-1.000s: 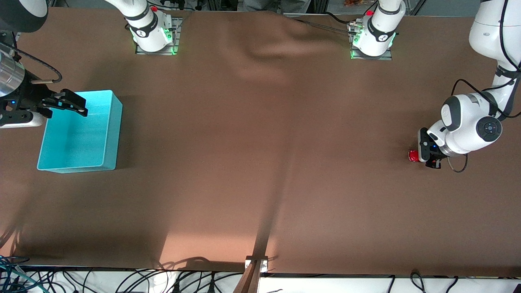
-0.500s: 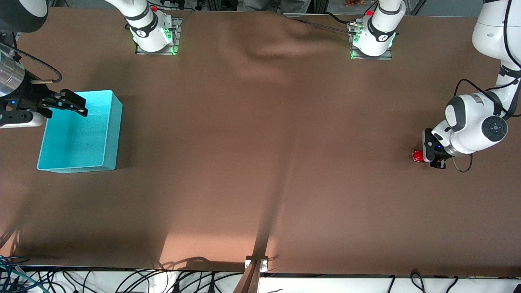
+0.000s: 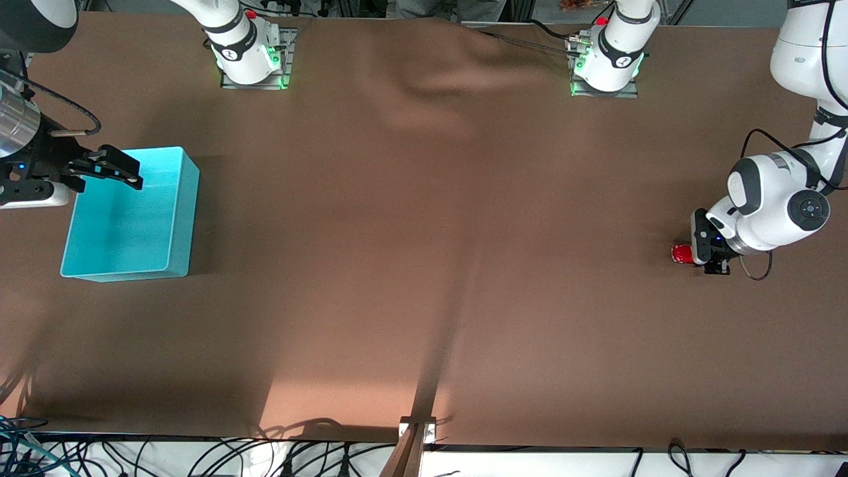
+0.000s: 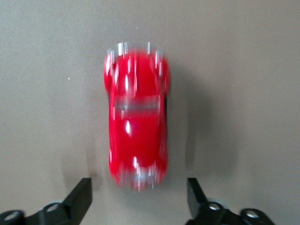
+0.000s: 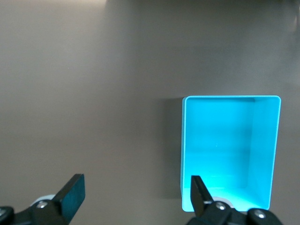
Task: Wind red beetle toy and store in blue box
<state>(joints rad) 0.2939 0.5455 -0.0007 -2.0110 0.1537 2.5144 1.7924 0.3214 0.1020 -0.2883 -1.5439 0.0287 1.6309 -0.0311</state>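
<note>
- At the left arm's end of the table [image 3: 424,298], the red beetle toy [image 3: 680,254] is seen resting on the brown cloth, with the left gripper [image 3: 703,255] set low just beside it.
- In the left wrist view, the red beetle toy [image 4: 137,119] is shown from above, its glossy rounded body lying lengthwise on the cloth, one end of it between the fingertips [image 4: 80,197].
- The left gripper [image 4: 138,199] is held spread apart; a strip of bare cloth is visible between each finger and the toy's sides, so no contact is shown.
- The toy's outline is smeared in that view, and its finer details cannot be made out.
- At the right arm's end of the table, well apart from the toy, the blue box [image 3: 175,218] is placed upright on the cloth with its opening upward.
- The right gripper [image 3: 106,170] is held in the air over the box's rim, at the end of the box farther from the front camera; this arm is waiting.
- In the right wrist view, the blue box [image 5: 265,150] is shown from above with its smooth turquoise walls and floor exposed.
- The right gripper [image 5: 136,197] is spread wide, one finger [image 5: 72,194] over bare cloth and the other over the box's edge, with nothing held between them.
</note>
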